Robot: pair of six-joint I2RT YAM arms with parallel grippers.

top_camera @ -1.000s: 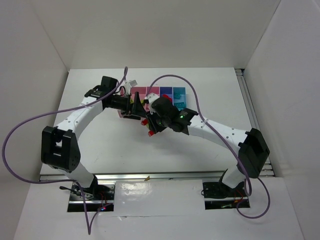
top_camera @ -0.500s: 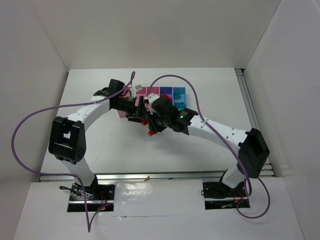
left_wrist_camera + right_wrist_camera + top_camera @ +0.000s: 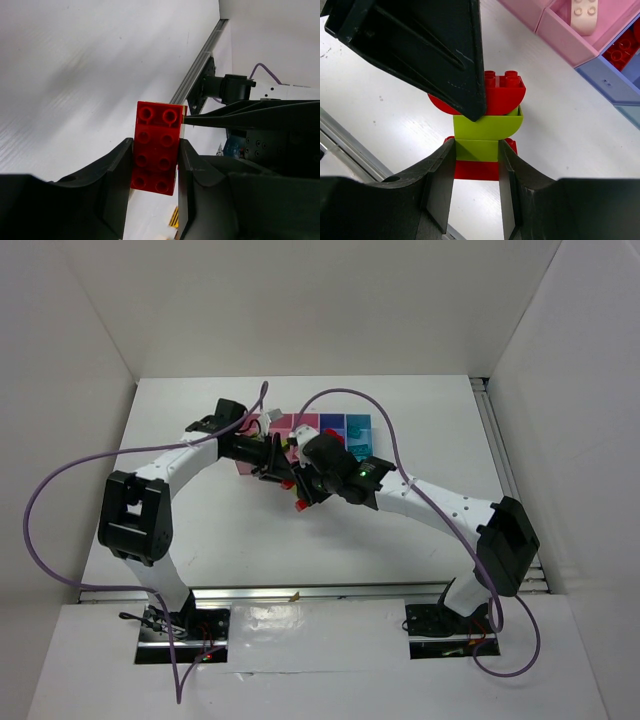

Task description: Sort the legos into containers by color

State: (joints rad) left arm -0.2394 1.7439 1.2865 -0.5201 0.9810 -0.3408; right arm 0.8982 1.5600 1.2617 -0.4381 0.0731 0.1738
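Legos (image 3: 505,90): the left gripper (image 3: 156,150) has swung in and pinches 1 red brick (image 3: 156,127); the right gripper (image 3: 476,150) clamps a yellow-green brick (image 3: 487,125), so separating them looks next.

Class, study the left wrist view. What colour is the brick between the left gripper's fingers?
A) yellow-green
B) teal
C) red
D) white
C: the brick held in the left gripper is plainly red, with eight studs showing.
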